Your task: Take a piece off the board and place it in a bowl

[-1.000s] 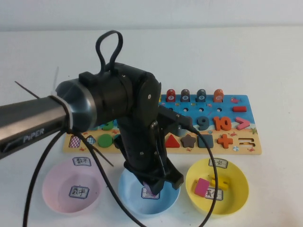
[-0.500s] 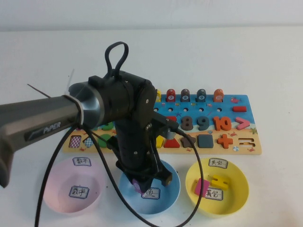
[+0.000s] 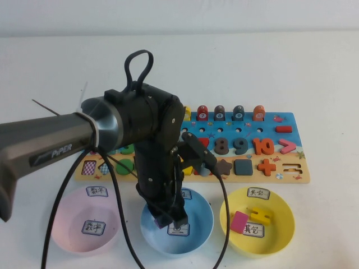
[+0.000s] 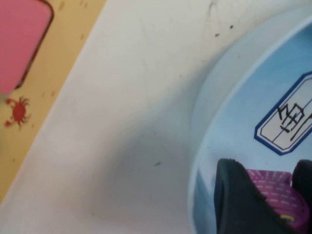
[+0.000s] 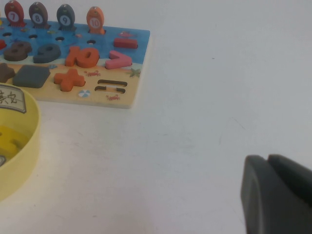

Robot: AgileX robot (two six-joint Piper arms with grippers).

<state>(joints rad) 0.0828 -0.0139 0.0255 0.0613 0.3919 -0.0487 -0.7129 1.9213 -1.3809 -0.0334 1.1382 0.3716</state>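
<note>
My left gripper (image 3: 168, 217) reaches down into the light blue bowl (image 3: 197, 234) at the table's front. It is shut on the small magenta piece (image 4: 277, 194), which shows between the two black fingers (image 4: 239, 200) in the left wrist view, low inside the bowl (image 4: 214, 102) near its white label. In the high view the arm hides most of the piece. The board (image 3: 283, 171) lies behind the bowls; its tan edge also shows in the left wrist view (image 4: 58, 63). My right gripper (image 5: 273, 195) is shut and empty over bare table to the right of the board (image 5: 124, 95).
A pink bowl (image 3: 66, 235) stands left of the blue one. A yellow bowl (image 3: 280, 238) stands right of it and holds a larger pink square block (image 3: 240, 222) and a yellow piece (image 3: 261, 214). The left arm and its cable cover the board's left half.
My left gripper has shifted a little left and lower into the blue bowl and its wrist has turned, still holding the magenta piece. The bowls and board have not moved.
</note>
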